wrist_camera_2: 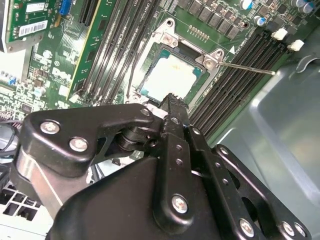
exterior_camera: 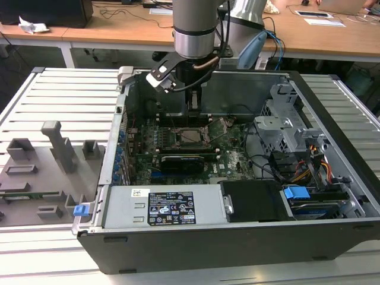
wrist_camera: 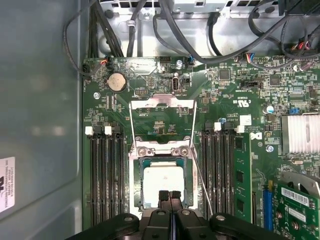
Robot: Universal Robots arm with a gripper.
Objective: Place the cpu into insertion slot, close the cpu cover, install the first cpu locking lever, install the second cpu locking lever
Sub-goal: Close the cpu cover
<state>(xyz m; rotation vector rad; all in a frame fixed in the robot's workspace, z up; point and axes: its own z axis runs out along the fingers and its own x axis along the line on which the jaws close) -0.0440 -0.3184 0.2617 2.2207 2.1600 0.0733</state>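
Fingers [wrist_camera: 163, 196] of the gripper [wrist_camera: 169, 196] were pinched together, holding nothing, right at one edge of the cpu [wrist_camera: 162, 181]. That chip lay flat in the insertion slot [wrist_camera: 135, 175]. Beside the slot, the cpu cover [wrist_camera: 162, 103] was flipped open over the green motherboard [wrist_camera: 150, 80].
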